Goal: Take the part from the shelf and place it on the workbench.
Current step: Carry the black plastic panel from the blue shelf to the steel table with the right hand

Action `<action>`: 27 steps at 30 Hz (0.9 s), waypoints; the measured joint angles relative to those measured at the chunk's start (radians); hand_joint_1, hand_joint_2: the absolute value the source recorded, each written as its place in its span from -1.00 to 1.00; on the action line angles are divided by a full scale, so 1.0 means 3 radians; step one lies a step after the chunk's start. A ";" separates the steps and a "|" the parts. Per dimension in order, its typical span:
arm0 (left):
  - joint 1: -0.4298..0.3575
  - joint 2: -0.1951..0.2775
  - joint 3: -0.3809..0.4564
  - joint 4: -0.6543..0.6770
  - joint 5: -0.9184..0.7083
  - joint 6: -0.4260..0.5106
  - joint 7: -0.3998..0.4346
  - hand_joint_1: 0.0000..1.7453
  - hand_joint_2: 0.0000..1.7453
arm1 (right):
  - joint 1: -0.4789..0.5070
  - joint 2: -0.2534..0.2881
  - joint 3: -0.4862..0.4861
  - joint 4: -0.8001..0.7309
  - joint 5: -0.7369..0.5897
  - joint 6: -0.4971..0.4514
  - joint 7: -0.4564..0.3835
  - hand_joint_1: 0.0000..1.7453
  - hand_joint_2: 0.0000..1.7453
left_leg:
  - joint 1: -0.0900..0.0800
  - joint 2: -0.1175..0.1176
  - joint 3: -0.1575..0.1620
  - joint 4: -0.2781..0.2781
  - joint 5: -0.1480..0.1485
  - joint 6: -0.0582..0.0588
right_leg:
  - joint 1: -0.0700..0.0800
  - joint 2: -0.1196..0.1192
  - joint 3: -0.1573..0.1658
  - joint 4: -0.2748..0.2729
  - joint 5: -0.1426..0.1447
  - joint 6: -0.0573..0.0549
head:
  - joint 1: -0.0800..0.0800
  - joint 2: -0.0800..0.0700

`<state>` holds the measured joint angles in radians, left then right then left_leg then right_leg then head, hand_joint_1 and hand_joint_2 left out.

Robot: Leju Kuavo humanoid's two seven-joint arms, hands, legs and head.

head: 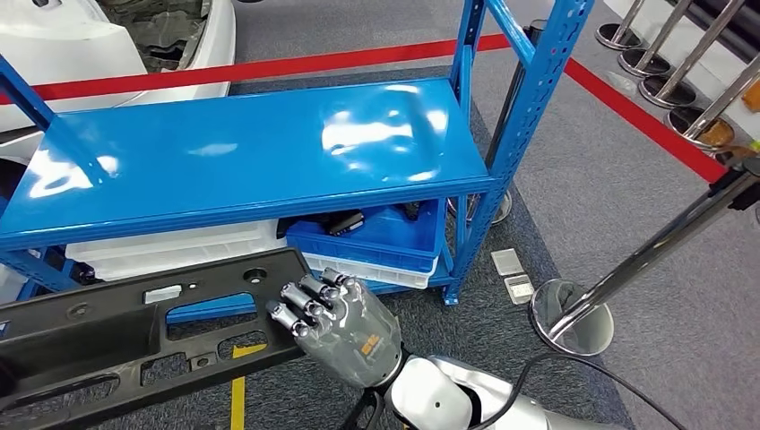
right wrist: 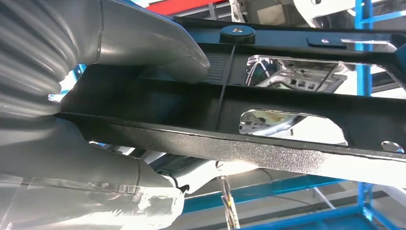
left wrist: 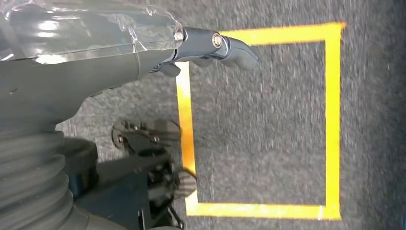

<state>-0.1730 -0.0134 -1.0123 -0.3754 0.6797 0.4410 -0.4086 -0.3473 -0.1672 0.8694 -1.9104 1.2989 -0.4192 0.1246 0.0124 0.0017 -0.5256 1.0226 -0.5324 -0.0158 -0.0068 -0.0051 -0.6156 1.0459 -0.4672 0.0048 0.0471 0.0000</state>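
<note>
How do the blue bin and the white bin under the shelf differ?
The blue bin sits toward the shelf's right end; the white bin lies further left. The blue bin holds dark items, while the white bin's contents are hidden by the shelf board. Both rest on the lower level of the blue rack.

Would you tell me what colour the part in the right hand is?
Black, with a textured finish; the part shows best in the head view.

- My left hand (left wrist: 143, 57) hangs over grey carpet (left wrist: 268, 120), one dark finger (left wrist: 225, 45) extended, holding nothing.
- I see a yellow tape square (left wrist: 330, 129) marked on the carpet.
</note>
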 joint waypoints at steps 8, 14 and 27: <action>-0.0002 0.0000 0.0000 0.0000 -0.0001 0.0001 0.0000 -1.00 1.00 | 0.0013 -0.0001 0.0000 0.0000 0.0000 0.0003 0.0002 1.00 1.00 | -0.0008 0.0022 -0.0202 0.0002 0.0160 0.0098 | -0.0016 0.0008 -0.0211 0.0831 -0.0531 0.0060 | 0.0060 0.0000; -0.0004 0.0000 0.0000 0.0000 -0.0001 0.0001 0.0000 -1.00 1.00 | 0.0009 0.0002 0.0000 -0.0001 0.0000 0.0004 0.0002 1.00 1.00 | -0.0025 0.0019 -0.0271 0.0042 0.0223 0.0013 | 0.0011 0.0019 0.0301 -0.0078 -0.0243 -0.0008 | 0.0067 0.0000; -0.0006 0.0000 0.0000 0.0000 -0.0001 0.0001 0.0000 -1.00 1.00 | 0.0011 0.0005 0.0000 -0.0001 -0.0002 0.0018 0.0017 1.00 1.00 | -0.0003 0.0006 -0.0023 0.0085 -0.0031 -0.0057 | 0.0005 -0.0004 0.0063 -0.0020 -0.0062 -0.0065 | -0.0004 0.0000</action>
<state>-0.1747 -0.0134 -1.0124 -0.3754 0.6795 0.4414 -0.4086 -0.3440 -0.1657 0.8694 -1.9108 1.2984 -0.4138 0.1295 0.0115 0.0034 -0.5325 1.0482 -0.5418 -0.0329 -0.0052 -0.0065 -0.5966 1.0399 -0.4858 -0.0147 0.0459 0.0000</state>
